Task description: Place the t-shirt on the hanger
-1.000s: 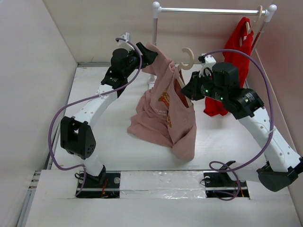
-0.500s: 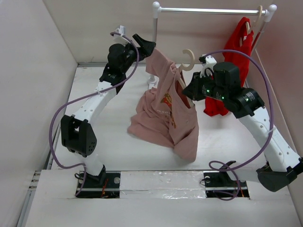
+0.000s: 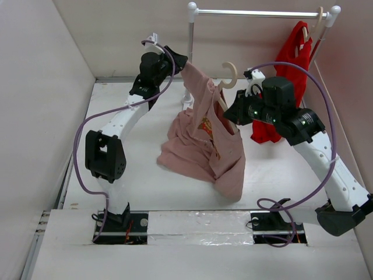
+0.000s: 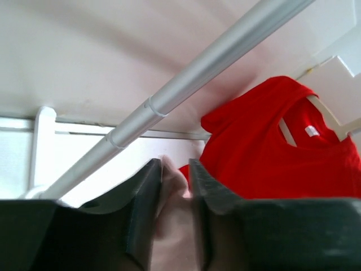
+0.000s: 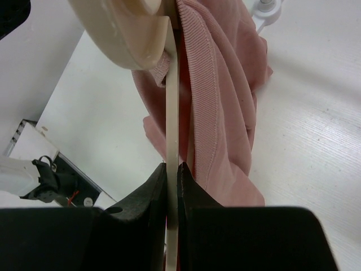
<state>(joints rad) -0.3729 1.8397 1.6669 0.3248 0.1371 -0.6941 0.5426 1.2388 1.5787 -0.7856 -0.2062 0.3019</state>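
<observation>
Top external view is showing you only part of the hanger (image 3: pixel 229 73): its thick hook is poking up clear of the collar, while its thin arms are running down inside the t-shirt (image 3: pixel 201 143) and mostly getting lost under the cloth. The chest print is showing only as a creased patch, too folded to read. The left wrist camera is looking roughly level, and the fingers' lower parts are blurring into dark shapes. Your left arm is reaching far forward and high, with the left gripper (image 4: pixel 175 169) pinching a fold of pink cloth between nearly closed jaws and the rack's upright post running diagonally across that view. Your right arm is bending in from the right, and the right gripper (image 5: pixel 173 169) is clamping tight on one thin arm of the hanger, beside the ribbed collar. The t-shirt is hanging between the two grippers, its lower half resting in a heap on the table (image 3: pixel 128 175). You are looking at two arms, two garments, the pink one and a red garment (image 3: pixel 289 64) hanging on the rail, and two hangers, counting the second hanger (image 3: pixel 319 18) carrying the red one
</observation>
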